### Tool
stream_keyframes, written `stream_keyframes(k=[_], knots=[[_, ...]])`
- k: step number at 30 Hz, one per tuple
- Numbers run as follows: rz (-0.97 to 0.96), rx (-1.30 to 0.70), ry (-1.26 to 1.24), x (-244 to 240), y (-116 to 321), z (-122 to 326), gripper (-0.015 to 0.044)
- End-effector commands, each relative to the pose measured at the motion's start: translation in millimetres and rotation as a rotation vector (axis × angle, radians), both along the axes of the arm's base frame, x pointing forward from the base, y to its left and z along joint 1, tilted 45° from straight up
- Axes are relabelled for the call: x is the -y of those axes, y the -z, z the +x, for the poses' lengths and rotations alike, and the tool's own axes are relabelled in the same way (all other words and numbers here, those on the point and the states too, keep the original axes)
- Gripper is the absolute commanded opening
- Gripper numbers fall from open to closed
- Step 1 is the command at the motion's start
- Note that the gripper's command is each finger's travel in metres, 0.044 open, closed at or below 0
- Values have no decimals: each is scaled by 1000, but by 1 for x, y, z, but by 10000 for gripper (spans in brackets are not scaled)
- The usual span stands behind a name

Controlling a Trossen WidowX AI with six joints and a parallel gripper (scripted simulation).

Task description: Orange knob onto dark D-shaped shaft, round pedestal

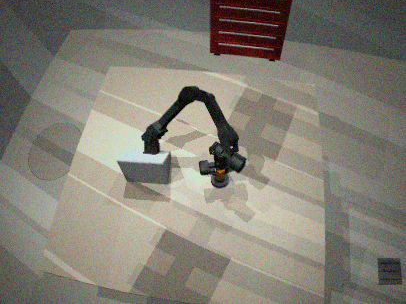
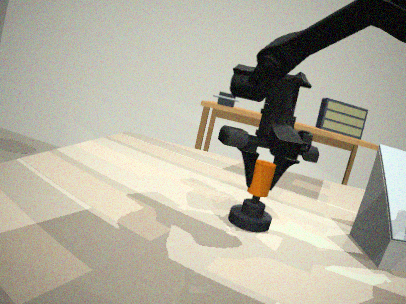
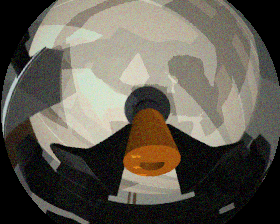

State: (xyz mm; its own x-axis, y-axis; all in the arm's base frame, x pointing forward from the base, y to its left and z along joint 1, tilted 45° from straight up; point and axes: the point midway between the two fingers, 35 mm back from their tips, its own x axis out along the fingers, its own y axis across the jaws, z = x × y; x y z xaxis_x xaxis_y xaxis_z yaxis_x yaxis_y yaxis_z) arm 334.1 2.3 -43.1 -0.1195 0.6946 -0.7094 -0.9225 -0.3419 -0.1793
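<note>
The orange knob (image 1: pixel 220 174) (image 2: pixel 262 178) (image 3: pixel 150 135) is upright between the fingers of my gripper (image 1: pixel 220 170) (image 2: pixel 262 184) (image 3: pixel 149 127), which is shut on it. The round dark pedestal (image 1: pixel 219 183) (image 2: pixel 240 220) (image 3: pixel 131 104) stands directly below. In the exterior view a short piece of the dark shaft (image 2: pixel 256 198) shows between the knob's lower end and the pedestal's raised collar, so the knob is above the pedestal, roughly in line with it. The wrist view shows a dark opening in the knob's near end. The shaft's flat side and the knob's lower hole are hidden.
A grey box (image 1: pixel 147 171) (image 2: pixel 375 223) under the arm's base stands to one side of the pedestal. A red drawer cabinet (image 1: pixel 250 18) stands far behind. A wooden bench (image 2: pixel 240 111) with a small drawer unit (image 2: pixel 343 118) is in the background.
</note>
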Motion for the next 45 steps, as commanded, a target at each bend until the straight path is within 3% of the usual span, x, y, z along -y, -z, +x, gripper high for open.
stream_keyframes(k=[1, 35, 45], knots=[[2, 18, -15, 0, 1, -1, 0], [2, 18, -15, 1, -2, 1, 0], [27, 163, -164, 1, 0, -1, 0]])
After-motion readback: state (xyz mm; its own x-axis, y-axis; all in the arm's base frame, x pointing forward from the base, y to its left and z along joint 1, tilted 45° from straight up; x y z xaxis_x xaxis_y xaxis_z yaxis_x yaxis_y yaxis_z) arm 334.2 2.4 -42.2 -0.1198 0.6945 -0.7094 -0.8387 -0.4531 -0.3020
